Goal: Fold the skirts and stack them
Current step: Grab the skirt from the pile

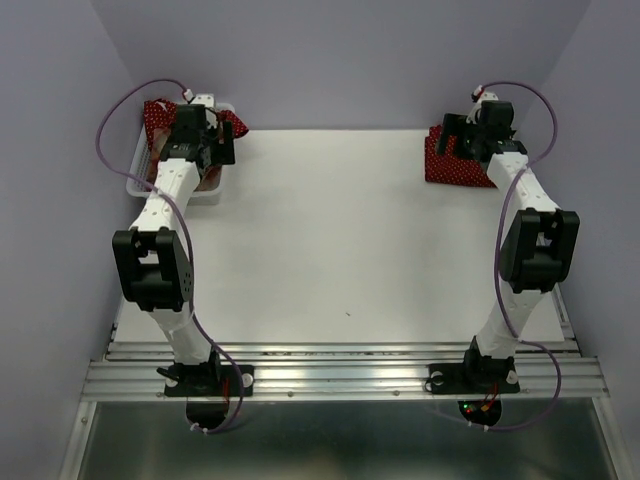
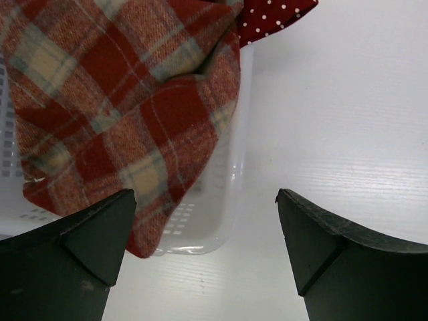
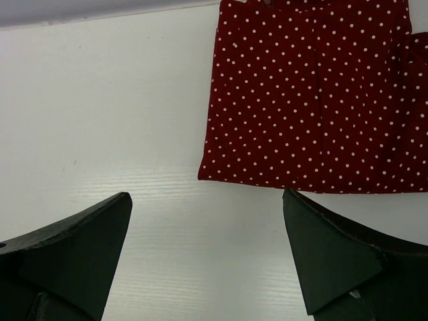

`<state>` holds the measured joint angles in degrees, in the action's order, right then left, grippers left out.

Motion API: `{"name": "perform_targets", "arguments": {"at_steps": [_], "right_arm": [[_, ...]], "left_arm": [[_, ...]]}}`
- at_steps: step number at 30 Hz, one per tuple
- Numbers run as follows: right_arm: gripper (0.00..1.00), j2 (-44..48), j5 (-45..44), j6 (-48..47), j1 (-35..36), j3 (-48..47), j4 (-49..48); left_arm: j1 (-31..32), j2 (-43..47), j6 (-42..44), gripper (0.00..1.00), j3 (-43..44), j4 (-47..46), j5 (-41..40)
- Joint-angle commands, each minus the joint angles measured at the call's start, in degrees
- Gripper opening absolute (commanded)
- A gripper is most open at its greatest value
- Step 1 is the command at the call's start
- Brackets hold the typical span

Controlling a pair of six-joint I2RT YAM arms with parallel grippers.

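One skirt looks finished: a dark red cloth skirt with tiny white polka dots [image 3: 314, 100] lies folded into a neat flat rectangle at the far right of the white desk [image 1: 340, 240]. The right pincer [image 3: 207, 197] hovers just near of it, its fingers spread wide and holding nothing.

Two skirts remain, by my reckoning. A red-and-tan plaid check skirt [image 2: 114, 114] sits crumpled in the white plastic mesh basket [image 2: 214, 221] at the far left, one fold draped over the basket's rim. A second dark red polka-dot skirt [image 2: 274, 17] spills over the rim beyond it. The left pincer [image 2: 206, 200] hangs above the basket's near corner, also wide open and empty. So roughly a third is done, with two folds and the stacking left.

No brand, label or readable writing shows anywhere.
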<state>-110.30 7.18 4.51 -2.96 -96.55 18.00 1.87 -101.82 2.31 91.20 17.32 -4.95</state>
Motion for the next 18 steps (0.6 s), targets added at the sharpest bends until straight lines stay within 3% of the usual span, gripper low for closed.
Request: {"name": "perform_targets", "arguments": {"at_steps": [1, 7, 10, 15, 17, 18], "right_arm": [[1.0, 2.5, -3.5, 0.4, 0.1, 0.6, 0.8], [1.0, 3.1, -2.6, 1.6, 0.1, 1.5, 0.8], [1.0, 2.8, -3.2, 1.9, 0.1, 1.5, 1.2], [1.0, 2.4, -3.0, 3.4, 0.1, 1.6, 1.1], [1.0, 2.3, -2.5, 3.9, 0.1, 1.9, 1.1], [1.0, 2.4, -2.5, 4.0, 0.1, 2.1, 1.1]], "left_arm": [[-3.5, -3.3, 5.0, 0.99, 4.2, 0.9, 1.0], [-6.3, -8.1, 5.8, 0.96, 5.0, 1.0, 3.6], [-7.3, -9.3, 5.7, 0.79, 6.1, 1.8, 6.9], [-7.8, -8.1, 5.8, 0.81, 4.4, 0.3, 9.6], [-8.1, -8.8, 5.3, 0.67, 4.4, 0.0, 10.4], [-8.2, -9.4, 5.0, 0.33, 4.9, 0.1, 10.3]]}}
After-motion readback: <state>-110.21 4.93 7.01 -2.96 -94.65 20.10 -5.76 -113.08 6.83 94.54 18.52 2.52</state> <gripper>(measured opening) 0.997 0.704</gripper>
